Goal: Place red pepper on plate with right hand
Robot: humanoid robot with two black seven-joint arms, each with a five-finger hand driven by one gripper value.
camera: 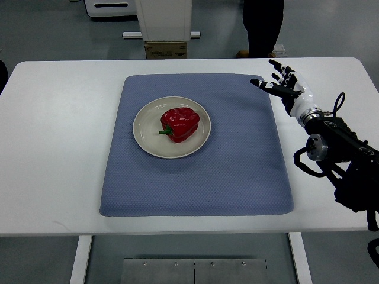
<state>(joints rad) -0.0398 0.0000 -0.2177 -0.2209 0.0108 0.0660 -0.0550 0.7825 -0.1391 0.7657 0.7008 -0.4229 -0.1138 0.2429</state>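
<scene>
The pepper (180,124) is sat on the plate (145,137), a bit right of the middle, lying on its side with the green stem pointed left toward the bare part of the dish. It's glossy red, lobed, and whole as far as can be seen. Cream rim is left showing all the way round it, widest on the left. The plate is parked on the upper-left part of a blue mat (237,171), so lots of open mat is left to the right and below. The mat is laid on a white table (53,148), with wide bare margins on both sides. The right hand (287,89) is held over the mat's top-right corner, well apart from the plate, fingers spread and nothing gripped.
</scene>
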